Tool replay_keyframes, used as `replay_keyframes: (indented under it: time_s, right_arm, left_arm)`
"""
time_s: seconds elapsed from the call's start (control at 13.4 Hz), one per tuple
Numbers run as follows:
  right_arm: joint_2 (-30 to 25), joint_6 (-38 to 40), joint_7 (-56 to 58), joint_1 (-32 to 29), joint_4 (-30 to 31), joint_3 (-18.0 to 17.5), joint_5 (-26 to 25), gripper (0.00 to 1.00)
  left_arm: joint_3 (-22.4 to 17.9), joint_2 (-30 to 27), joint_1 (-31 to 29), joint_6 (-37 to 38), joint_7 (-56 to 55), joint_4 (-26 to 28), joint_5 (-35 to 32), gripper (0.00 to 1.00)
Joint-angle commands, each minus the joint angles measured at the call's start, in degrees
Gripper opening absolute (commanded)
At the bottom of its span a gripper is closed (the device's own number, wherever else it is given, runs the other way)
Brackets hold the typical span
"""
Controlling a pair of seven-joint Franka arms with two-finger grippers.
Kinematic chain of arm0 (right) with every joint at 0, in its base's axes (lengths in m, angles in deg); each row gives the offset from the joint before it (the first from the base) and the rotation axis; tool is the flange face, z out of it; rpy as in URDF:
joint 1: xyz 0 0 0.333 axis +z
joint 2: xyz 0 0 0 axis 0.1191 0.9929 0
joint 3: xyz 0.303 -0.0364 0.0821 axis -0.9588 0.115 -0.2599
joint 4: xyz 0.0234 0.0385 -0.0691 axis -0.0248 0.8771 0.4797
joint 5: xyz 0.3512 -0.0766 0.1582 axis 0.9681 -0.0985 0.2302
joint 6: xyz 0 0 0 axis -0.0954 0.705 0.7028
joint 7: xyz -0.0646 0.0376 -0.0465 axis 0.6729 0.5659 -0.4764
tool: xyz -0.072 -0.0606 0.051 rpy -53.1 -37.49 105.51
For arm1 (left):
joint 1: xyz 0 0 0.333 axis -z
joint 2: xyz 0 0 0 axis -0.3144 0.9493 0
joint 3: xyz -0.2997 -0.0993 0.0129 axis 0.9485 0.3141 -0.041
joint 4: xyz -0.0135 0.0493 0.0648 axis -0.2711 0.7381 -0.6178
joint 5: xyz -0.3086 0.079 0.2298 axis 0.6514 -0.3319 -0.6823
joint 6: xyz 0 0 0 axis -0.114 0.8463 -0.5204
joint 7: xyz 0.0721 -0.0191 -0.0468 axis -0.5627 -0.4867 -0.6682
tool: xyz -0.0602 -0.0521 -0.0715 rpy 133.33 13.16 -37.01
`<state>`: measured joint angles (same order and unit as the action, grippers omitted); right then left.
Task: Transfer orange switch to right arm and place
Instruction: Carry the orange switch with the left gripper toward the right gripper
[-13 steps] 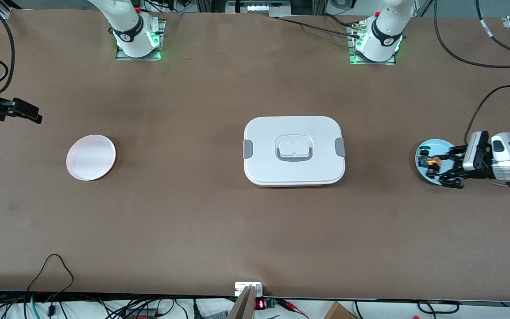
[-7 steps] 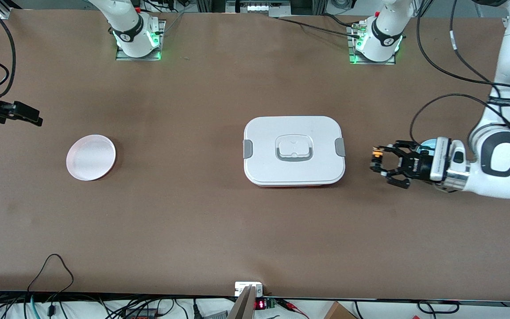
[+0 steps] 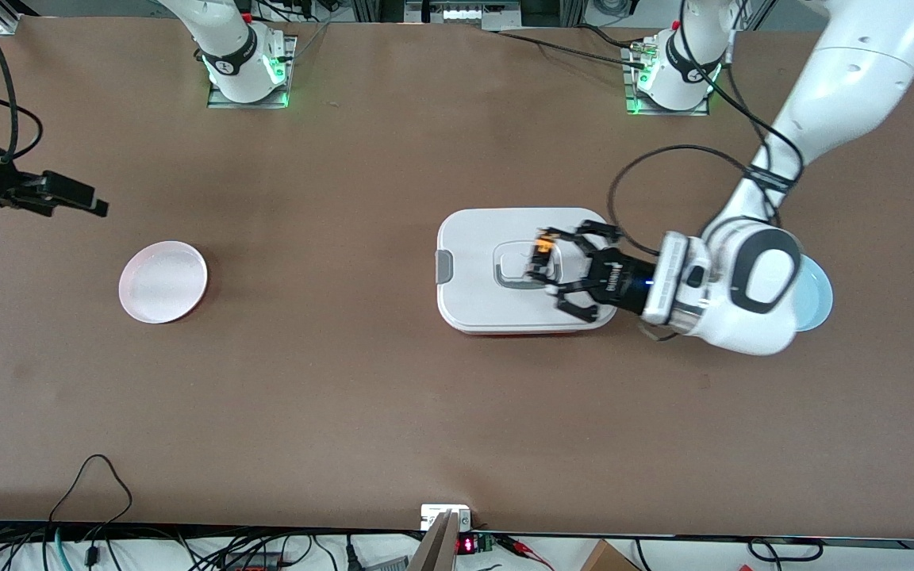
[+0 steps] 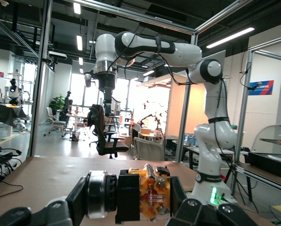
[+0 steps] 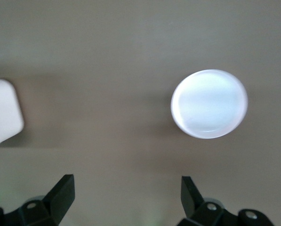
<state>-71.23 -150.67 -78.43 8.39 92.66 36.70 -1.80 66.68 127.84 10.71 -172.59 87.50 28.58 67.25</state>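
The left gripper (image 3: 546,270) hangs over the white lidded box (image 3: 473,297), clamped on the orange switch (image 3: 542,249): pickup looks done, handover and placing remain. The right gripper (image 5: 127,195), fingers spread wide and empty, hovers above the table (image 3: 346,381) near the pink plate (image 3: 163,281). The switch's orange cap is hard to make out in the left wrist view.

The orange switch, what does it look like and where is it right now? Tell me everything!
The orange switch is a tiny button with an orange part and a dark body. The left gripper is shut on it, pinching it between black fingers, up in the air over the white lidded box in the middle of the table. In the left wrist view it shows close up as a clear orange piece with small metal bits inside. Only the fingers touch it.
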Motion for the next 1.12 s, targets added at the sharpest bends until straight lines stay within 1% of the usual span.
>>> replay_keyframes:
  time_s: [0.0, 0.22, 0.3, 0.45, 0.52, 0.6, 0.67, 0.75, 0.82, 0.9, 0.97, 1.05]
  right_arm:
    - [-0.01, 3.18, 0.07, -0.58, -0.11, -0.15, 9.68, 1.00]
    - [0.87, 3.96, -0.02, -0.67, -0.11, -0.06, 17.42, 1.00]
    - [1.04, 6.06, -0.72, -0.50, -0.11, -0.15, 19.88, 1.00]
    - [2.44, 7.13, -0.20, -0.41, -0.11, -0.23, 25.60, 1.00]
    - [4.02, 7.57, 0.24, -0.41, -0.11, -0.32, 29.28, 1.00]
    - [5.51, 9.31, -0.45, -0.32, -0.11, -0.32, 35.58, 1.00]
    - [7.27, 11.33, -0.98, -0.50, -0.02, -0.24, 41.38, 1.00]
    - [9.11, 12.40, -1.34, -0.67, -0.02, -0.23, 46.14, 1.00]
    - [9.91, 12.41, -2.12, -1.02, 0.07, -0.23, 49.49, 1.00]
    - [10.10, 12.41, -4.05, -1.46, 0.33, -0.23, 50.92, 1.00]
    - [10.10, 12.50, -6.94, -1.46, 1.37, -0.23, 53.46, 1.00]
    - [10.10, 12.58, -10.01, -1.64, 2.95, -0.23, 57.49, 1.00]
  left_arm:
    - [-0.10, -0.81, 8.54, -8.48, -4.26, -3.08, 7.35, 0.00]
    - [-0.01, -2.83, 17.17, -24.03, -6.38, -3.26, 14.48, 0.00]
    - [0.51, -2.92, 20.33, -28.87, -6.82, -4.04, 17.02, 0.00]
    - [0.69, -2.75, 27.09, -39.40, -7.17, -7.90, 21.25, 0.00]
    - [0.60, -2.48, 30.35, -44.77, -7.09, -9.75, 23.61, 0.00]
    - [0.60, -2.31, 33.43, -49.09, -7.09, -11.33, 25.81, 0.00]
    - [0.43, -2.30, 35.28, -51.91, -7.00, -11.87, 26.71, 0.00]
    - [0.52, -2.13, 36.43, -53.33, -7.00, -12.92, 26.98, 0.00]
    - [0.52, -1.78, 37.40, -53.52, -7.00, -13.45, 27.06, 0.00]
    - [0.52, -1.78, 37.59, -53.96, -7.00, -13.63, 28.11, 0.00]
    - [0.52, -1.78, 37.85, -54.05, -6.74, -13.72, 29.16, 0.01]
    - [0.43, -1.78, 38.20, -54.14, -6.73, -13.81, 29.18, 0.01]
